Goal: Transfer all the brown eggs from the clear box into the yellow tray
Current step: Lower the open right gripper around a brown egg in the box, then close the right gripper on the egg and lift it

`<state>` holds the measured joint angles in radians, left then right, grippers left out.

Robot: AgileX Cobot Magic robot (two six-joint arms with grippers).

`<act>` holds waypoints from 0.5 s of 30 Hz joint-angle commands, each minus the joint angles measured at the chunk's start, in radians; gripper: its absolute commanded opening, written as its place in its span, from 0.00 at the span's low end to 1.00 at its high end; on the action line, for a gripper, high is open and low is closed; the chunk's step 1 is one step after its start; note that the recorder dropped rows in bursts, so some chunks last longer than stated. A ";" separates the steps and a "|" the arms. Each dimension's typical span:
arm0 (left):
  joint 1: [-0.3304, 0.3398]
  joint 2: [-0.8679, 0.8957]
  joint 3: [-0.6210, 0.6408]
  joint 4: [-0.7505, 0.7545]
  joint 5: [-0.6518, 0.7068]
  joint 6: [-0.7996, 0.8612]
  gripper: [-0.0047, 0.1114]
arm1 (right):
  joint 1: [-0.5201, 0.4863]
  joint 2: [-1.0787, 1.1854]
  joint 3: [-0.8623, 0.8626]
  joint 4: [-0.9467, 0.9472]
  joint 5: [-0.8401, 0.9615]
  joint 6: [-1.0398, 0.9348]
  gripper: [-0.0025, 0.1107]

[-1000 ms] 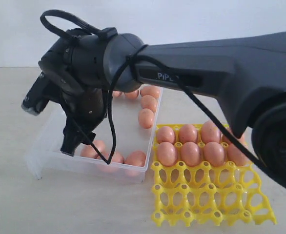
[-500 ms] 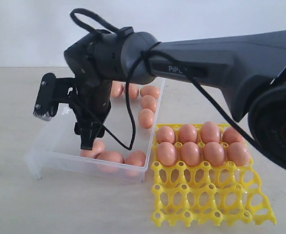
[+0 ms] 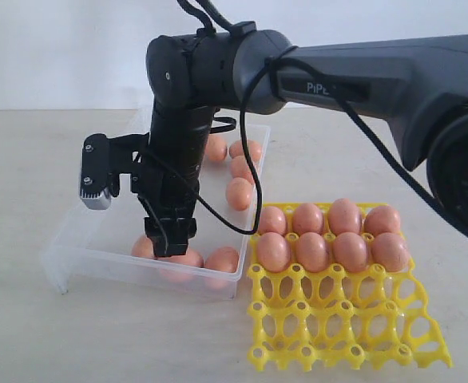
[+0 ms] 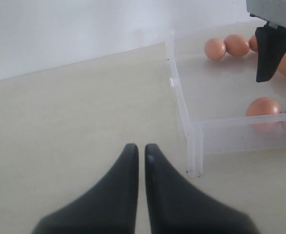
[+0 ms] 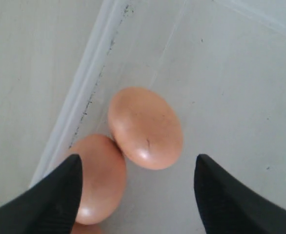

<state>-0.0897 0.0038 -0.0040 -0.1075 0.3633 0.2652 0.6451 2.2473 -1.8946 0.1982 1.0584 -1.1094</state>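
Right gripper [image 5: 138, 162]: spread wide, holding nothing. Points straight down inside the clear box [image 3: 138, 275], close to its near wall. Straddles one of two brown eggs [image 5: 145, 129] that lie touching each other on the box floor beside the wall; no contact with either finger [image 5: 60, 195] visible.

Right arm [image 3: 394, 80]: reaches in level from the right edge of the exterior view, behind and above the yellow tray [image 3: 338, 319], then bends sharply down at the wrist. Carries the wrist camera [image 3: 97, 179] out to the side, above the box.

Left gripper [image 4: 139, 148]: pressed together, empty, raised above the table [image 4: 60, 122], just outside a corner of the box.

Tray: eight eggs seated in the two far rows.

Limits of view:
- Seen edge-on in the exterior view; finger spread not legible there.
- Hides the middle of the box, so the egg count inside cannot be told.
- A third egg cut off at the frame edge in the right wrist view.
- Lettering on the arm partly covered by a cable [image 3: 250, 152].
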 commanded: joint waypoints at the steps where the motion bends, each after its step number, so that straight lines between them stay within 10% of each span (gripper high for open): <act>1: 0.004 -0.004 0.004 0.000 -0.004 -0.011 0.08 | -0.008 -0.013 0.000 0.044 -0.044 -0.126 0.54; 15: 0.004 -0.004 0.004 0.000 -0.004 -0.011 0.08 | -0.008 0.056 0.000 0.115 -0.138 -0.276 0.54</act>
<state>-0.0897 0.0038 -0.0040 -0.1075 0.3633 0.2652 0.6410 2.2924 -1.8946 0.3067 0.9308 -1.3749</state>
